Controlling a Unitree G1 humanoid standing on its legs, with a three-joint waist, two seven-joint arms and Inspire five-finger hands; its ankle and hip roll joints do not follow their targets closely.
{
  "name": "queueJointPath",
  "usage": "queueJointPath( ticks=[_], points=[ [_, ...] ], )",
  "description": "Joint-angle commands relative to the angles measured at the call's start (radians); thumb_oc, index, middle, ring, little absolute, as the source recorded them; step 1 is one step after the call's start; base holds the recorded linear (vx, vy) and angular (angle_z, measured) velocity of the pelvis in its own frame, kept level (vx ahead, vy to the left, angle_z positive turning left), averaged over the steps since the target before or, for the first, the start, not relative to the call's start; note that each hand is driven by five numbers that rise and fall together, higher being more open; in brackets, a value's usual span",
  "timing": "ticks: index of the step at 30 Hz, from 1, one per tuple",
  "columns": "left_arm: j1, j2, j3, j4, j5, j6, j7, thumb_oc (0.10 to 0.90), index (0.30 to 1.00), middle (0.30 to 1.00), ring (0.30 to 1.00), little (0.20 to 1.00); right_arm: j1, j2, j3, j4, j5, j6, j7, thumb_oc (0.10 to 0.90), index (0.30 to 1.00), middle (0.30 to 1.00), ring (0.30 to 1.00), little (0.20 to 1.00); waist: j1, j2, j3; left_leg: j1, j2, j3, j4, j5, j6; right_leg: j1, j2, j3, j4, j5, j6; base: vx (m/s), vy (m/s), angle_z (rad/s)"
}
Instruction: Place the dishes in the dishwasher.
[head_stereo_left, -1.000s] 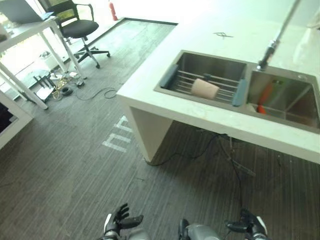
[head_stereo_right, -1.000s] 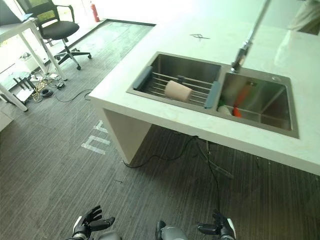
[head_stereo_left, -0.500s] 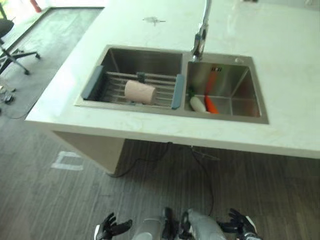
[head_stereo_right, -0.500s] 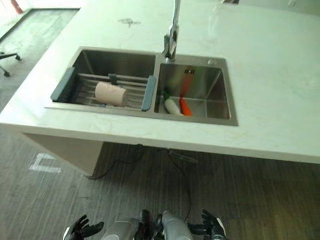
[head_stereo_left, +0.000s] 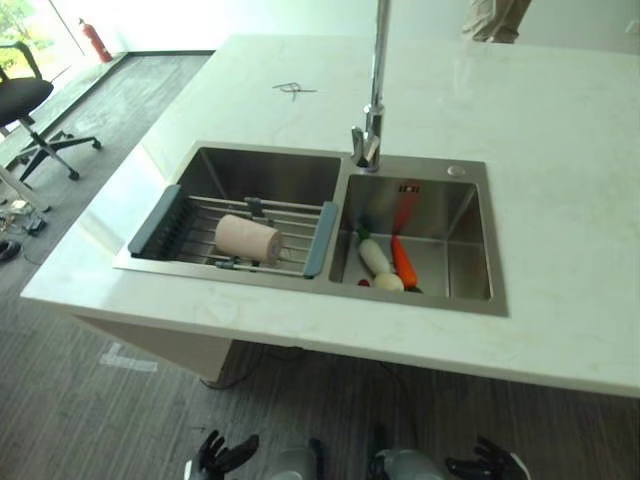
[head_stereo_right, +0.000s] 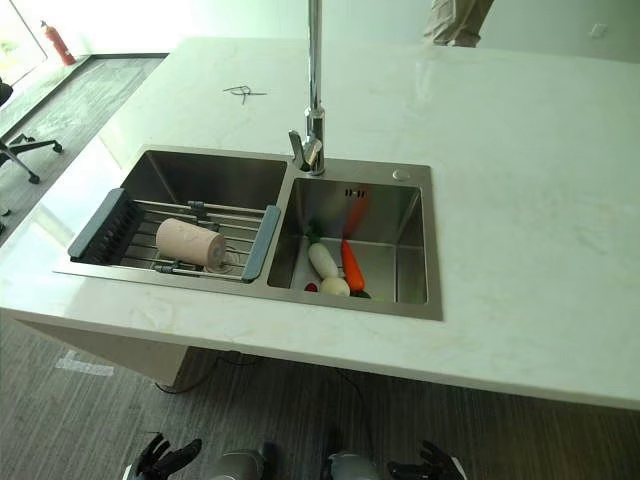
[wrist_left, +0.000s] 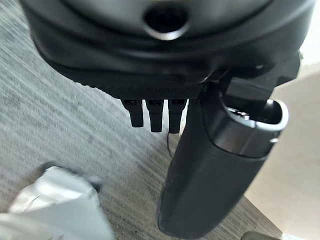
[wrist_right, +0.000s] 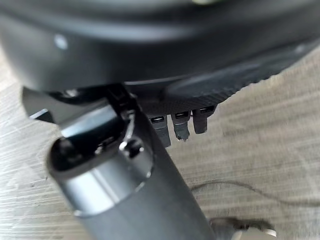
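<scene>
Pink cup (head_stereo_left: 248, 239) lying on its side on the drying rack (head_stereo_left: 232, 236) in the sink's left basin, long axis running along the counter's near edge. Left hand (head_stereo_left: 222, 455) low, empty, fingers relaxed and spread, on the cup's side; right hand (head_stereo_left: 488, 462) likewise open, farther off

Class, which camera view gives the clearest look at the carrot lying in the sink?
The right eye view: the carrot lies near the picture's middle, beside a white vegetable. The left eye view shows it too, further off centre. The wrist views show floor.
</scene>
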Motion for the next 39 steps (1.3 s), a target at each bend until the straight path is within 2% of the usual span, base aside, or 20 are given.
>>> queueJointPath(
  ticks=[1, 3, 4, 6, 7, 9, 10, 12, 13, 14, 15, 17, 18, 20, 21, 22, 23, 26, 31, 39],
  points=[
    [-0.013, 0.05, 0.016, -0.039, -0.05, -0.1, 0.033, 0.8, 0.9, 0.9, 0.9, 0.9, 0.005, -0.056, -0.04, -0.049, 0.077, -0.003, -0.008, 0.8, 0.9, 0.9, 0.9, 0.9, -0.023, 0.045, -0.006, 0.018, -0.038, -0.001, -0.009, -0.021, 0.016, 0.012, -0.118, 0.033, 0.126, -0.109, 0.131, 0.04, 0.242, 0.29],
    [-0.017, 0.052, 0.024, -0.045, 0.006, -0.132, 0.13, 0.8, 0.9, 0.9, 0.9, 0.9, 0.012, -0.05, -0.051, -0.041, 0.03, 0.004, 0.0, 0.8, 0.9, 0.9, 0.9, 0.9, -0.027, 0.048, -0.016, 0.021, -0.045, 0.0, -0.009, -0.037, 0.016, 0.002, -0.141, 0.029, 0.126, -0.101, 0.145, 0.07, 0.224, 0.06],
    [-0.017, 0.069, 0.03, -0.048, 0.033, -0.102, 0.227, 0.8, 0.9, 0.9, 0.9, 0.9, 0.014, -0.048, -0.052, -0.032, -0.006, 0.008, 0.0, 0.8, 0.9, 0.9, 0.9, 0.9, -0.025, 0.049, -0.023, 0.021, -0.052, -0.005, -0.009, -0.042, 0.017, -0.005, -0.152, 0.034, 0.126, -0.096, 0.153, 0.06, 0.187, -0.09],
    [-0.011, 0.12, 0.078, -0.018, -0.095, -0.082, 0.303, 0.8, 0.9, 0.9, 0.9, 0.9, 0.014, -0.06, -0.058, -0.014, -0.011, 0.007, 0.005, 0.8, 0.9, 0.9, 0.9, 0.9, -0.022, 0.048, -0.035, 0.022, -0.061, -0.004, -0.009, -0.049, 0.02, -0.016, -0.164, 0.046, 0.126, -0.094, 0.163, 0.06, 0.152, -0.16],
    [0.018, 0.182, 0.159, 0.01, -0.102, -0.1, 0.352, 0.8, 0.9, 0.9, 0.9, 0.9, 0.017, -0.081, -0.071, -0.012, 0.006, 0.014, 0.012, 0.8, 0.9, 0.9, 0.9, 0.9, -0.019, 0.047, -0.041, 0.024, -0.058, 0.005, -0.009, -0.051, 0.02, -0.018, -0.17, 0.05, 0.126, -0.097, 0.166, 0.05, 0.089, -0.27],
    [0.054, 0.271, 0.255, 0.022, -0.113, -0.105, 0.338, 0.8, 0.9, 0.9, 0.9, 0.9, 0.031, -0.105, -0.096, -0.006, 0.012, 0.002, 0.026, 0.8, 0.9, 0.9, 0.9, 0.9, -0.013, 0.047, -0.045, 0.025, -0.056, 0.012, -0.009, -0.054, 0.025, -0.02, -0.174, 0.05, 0.126, -0.098, 0.169, 0.03, 0.043, -0.29],
    [0.084, 0.355, 0.343, 0.023, -0.158, -0.126, 0.33, 0.8, 0.9, 0.9, 0.9, 0.9, 0.044, -0.126, -0.111, -0.003, 0.034, -0.002, 0.036, 0.8, 0.9, 0.9, 0.9, 0.9, -0.007, 0.046, -0.043, 0.033, -0.055, 0.015, -0.009, -0.062, 0.028, -0.014, -0.176, 0.052, 0.126, -0.105, 0.171, -0.01, 0.037, -0.22],
    [0.123, 0.438, 0.466, -0.02, -0.232, -0.173, 0.311, 0.8, 0.9, 0.9, 0.9, 0.9, 0.067, -0.143, -0.132, -0.008, 0.067, 0.007, 0.044, 0.8, 0.9, 0.9, 0.9, 0.9, -0.001, 0.048, -0.047, 0.031, -0.053, 0.018, -0.009, -0.066, 0.03, -0.018, -0.181, 0.05, 0.126, -0.109, 0.175, -0.01, 0.045, -0.06],
    [0.139, 0.524, 0.57, -0.125, -0.246, -0.28, 0.304, 0.8, 0.9, 0.9, 0.9, 0.9, 0.09, -0.142, -0.143, -0.022, 0.041, 0.023, 0.039, 0.8, 0.9, 0.9, 0.9, 0.9, 0.002, 0.051, -0.052, 0.035, -0.052, 0.025, -0.009, -0.074, 0.033, -0.022, -0.187, 0.054, 0.126, -0.112, 0.181, -0.01, 0.046, 0.06],
    [0.132, 0.565, 0.597, -0.177, -0.208, -0.305, 0.312, 0.8, 0.9, 0.9, 0.9, 0.9, 0.095, -0.14, -0.141, -0.021, 0.023, 0.029, 0.039, 0.8, 0.9, 0.9, 0.9, 0.9, 0.005, 0.052, -0.055, 0.036, -0.051, 0.028, -0.009, -0.075, 0.034, -0.024, -0.189, 0.055, 0.126, -0.113, 0.182, -0.05, 0.03, 0.07],
    [0.101, 0.667, 0.638, -0.277, -0.117, -0.328, 0.317, 0.8, 0.9, 0.9, 0.9, 0.9, 0.098, -0.132, -0.131, -0.01, 0.028, 0.029, 0.042, 0.8, 0.9, 0.9, 0.9, 0.9, 0.015, 0.06, -0.063, 0.031, -0.05, 0.026, -0.009, -0.077, 0.033, -0.026, -0.191, 0.056, 0.126, -0.116, 0.183, -0.04, -0.003, 0.03],
    [0.09, 0.694, 0.65, -0.311, -0.082, -0.313, 0.326, 0.8, 0.9, 0.9, 0.9, 0.9, 0.095, -0.129, -0.129, -0.007, 0.035, 0.029, 0.043, 0.8, 0.9, 0.9, 0.9, 0.9, 0.018, 0.06, -0.067, 0.024, -0.049, 0.025, -0.009, -0.072, 0.032, -0.031, -0.191, 0.054, 0.126, -0.113, 0.183, -0.02, -0.033, 0.09],
    [0.017, 0.84, 0.66, -0.511, -0.016, -0.285, 0.245, 0.8, 0.9, 0.9, 0.9, 0.9, 0.083, -0.112, -0.107, -0.015, 0.078, 0.027, 0.053, 0.8, 0.9, 0.9, 0.9, 0.9, 0.028, 0.063, -0.082, 0.031, -0.048, 0.03, -0.009, -0.083, 0.029, -0.015, -0.193, 0.043, 0.126, -0.126, 0.187, 0.01, -0.067, 0.09],
    [-0.059, 0.895, 0.612, -0.66, -0.005, -0.251, 0.184, 0.8, 0.9, 0.9, 0.9, 0.9, 0.071, -0.1, -0.078, -0.046, 0.048, 0.038, 0.038, 0.8, 0.9, 0.9, 0.9, 0.9, 0.026, 0.063, -0.09, 0.032, -0.044, 0.037, -0.009, -0.085, 0.028, -0.012, -0.193, 0.042, 0.126, -0.13, 0.187, 0.02, -0.082, 0.22],
    [-0.191, 0.923, 0.485, -0.873, 0.018, -0.192, 0.068, 0.8, 0.9, 0.9, 0.9, 0.9, 0.053, -0.089, -0.044, -0.084, 0.056, 0.078, 0.019, 0.8, 0.9, 0.9, 0.9, 0.9, 0.017, 0.061, -0.099, 0.037, -0.039, 0.043, -0.009, -0.087, 0.024, -0.008, -0.188, 0.051, 0.126, -0.134, 0.189, 0.01, -0.069, 0.31],
    [-0.218, 0.921, 0.455, -0.923, 0.035, -0.166, 0.067, 0.8, 0.9, 0.9, 0.9, 0.9, 0.051, -0.087, -0.043, -0.089, 0.055, 0.087, 0.018, 0.8, 0.9, 0.9, 0.9, 0.9, 0.017, 0.06, -0.101, 0.037, -0.04, 0.045, -0.009, -0.087, 0.024, -0.009, -0.186, 0.054, 0.126, -0.133, 0.19, 0.03, -0.068, 0.12],
    [-0.274, 0.91, 0.385, -1.033, 0.07, -0.108, 0.041, 0.8, 0.9, 0.9, 0.9, 0.9, 0.042, -0.081, -0.036, -0.097, 0.063, 0.112, 0.013, 0.8, 0.9, 0.9, 0.9, 0.9, 0.01, 0.057, -0.101, 0.045, -0.041, 0.047, -0.009, -0.091, 0.024, -0.005, -0.18, 0.064, 0.126, -0.135, 0.191, 0.02, -0.034, -0.07],
    [-0.41, 0.864, 0.213, -1.169, 0.151, -0.019, -0.02, 0.8, 0.9, 0.9, 0.9, 0.9, 0.023, -0.069, -0.025, -0.076, 0.08, 0.132, 0.019, 0.8, 0.9, 0.9, 0.9, 0.9, -0.009, 0.055, -0.108, 0.052, -0.033, 0.055, -0.009, -0.089, 0.025, -0.006, -0.165, 0.085, 0.126, -0.13, 0.187, 0.05, -0.037, -0.4],
    [-0.502, 0.788, 0.044, -1.236, 0.261, 0.073, -0.101, 0.8, 0.9, 0.9, 0.9, 0.9, 0.029, -0.052, -0.019, -0.06, 0.065, 0.14, 0.02, 0.8, 0.9, 0.9, 0.9, 0.9, -0.034, 0.045, -0.111, 0.067, -0.021, 0.078, -0.009, -0.095, 0.02, -0.003, -0.158, 0.106, 0.126, -0.128, 0.195, 0.07, -0.044, -0.2],
    [-0.421, 0.717, -0.039, -1.218, 0.374, 0.139, -0.194, 0.8, 0.9, 0.9, 0.9, 0.9, 0.063, -0.04, -0.051, -0.059, 0.127, 0.14, 0.014, 0.8, 0.9, 0.9, 0.9, 0.9, -0.045, 0.046, -0.106, 0.061, -0.017, 0.083, -0.009, -0.09, 0.018, -0.021, -0.161, 0.121, 0.126, -0.118, 0.201, 0.05, -0.017, -0.06]
  ],
)
